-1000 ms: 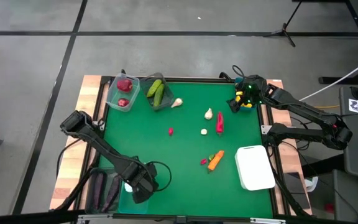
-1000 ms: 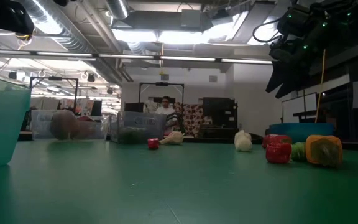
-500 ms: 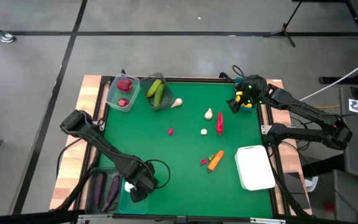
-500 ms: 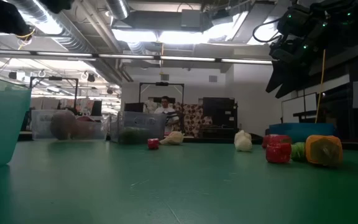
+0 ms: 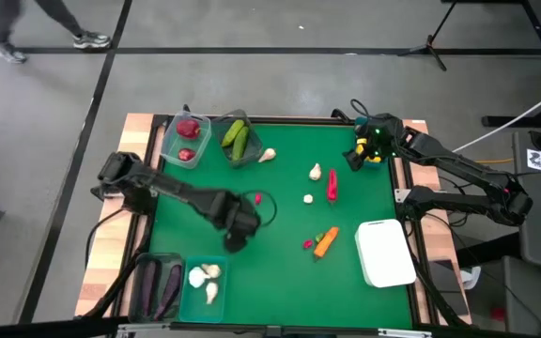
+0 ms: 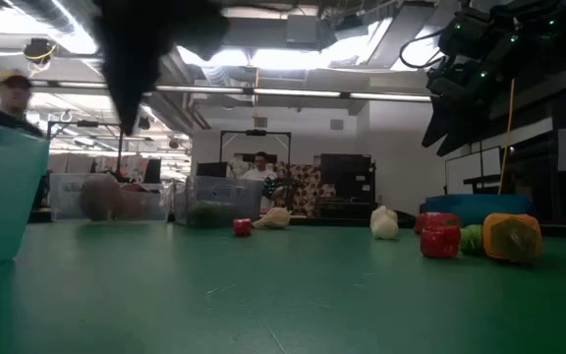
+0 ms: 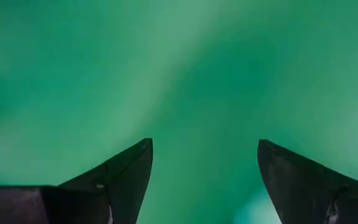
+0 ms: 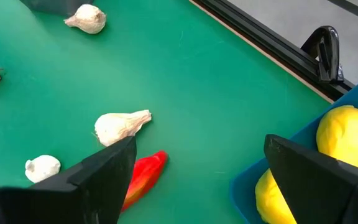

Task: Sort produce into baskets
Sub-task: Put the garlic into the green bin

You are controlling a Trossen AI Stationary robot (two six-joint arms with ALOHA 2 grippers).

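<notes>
My left gripper (image 5: 234,244) (image 7: 204,149) is open and empty above the bare green mat, left of the table's middle. My right gripper (image 5: 356,158) (image 8: 197,146) is open and empty at the far right, over the inner edge of the blue tub (image 8: 303,162), which holds yellow lemons (image 8: 347,134). Loose on the mat lie garlic bulbs (image 5: 268,155) (image 5: 316,172) (image 5: 308,198), a red pepper (image 5: 332,185), a small red fruit (image 5: 258,198) and an orange carrot (image 5: 325,242). The teal tub (image 5: 188,299) holds three garlic bulbs (image 5: 198,275).
A clear tub (image 5: 173,145) with red fruits and a smoky grey tub (image 5: 242,158) with cucumbers stand at the far left. A tub with eggplants (image 5: 153,282) is at the near left. A white tray (image 5: 385,252) lies at the near right. A person walks beyond the table.
My left gripper has gone from over the teal tub at the near left toward the far edge and a little right, out over the mat's middle. The teal tub now shows uncovered, with three garlic bulbs in it.
</notes>
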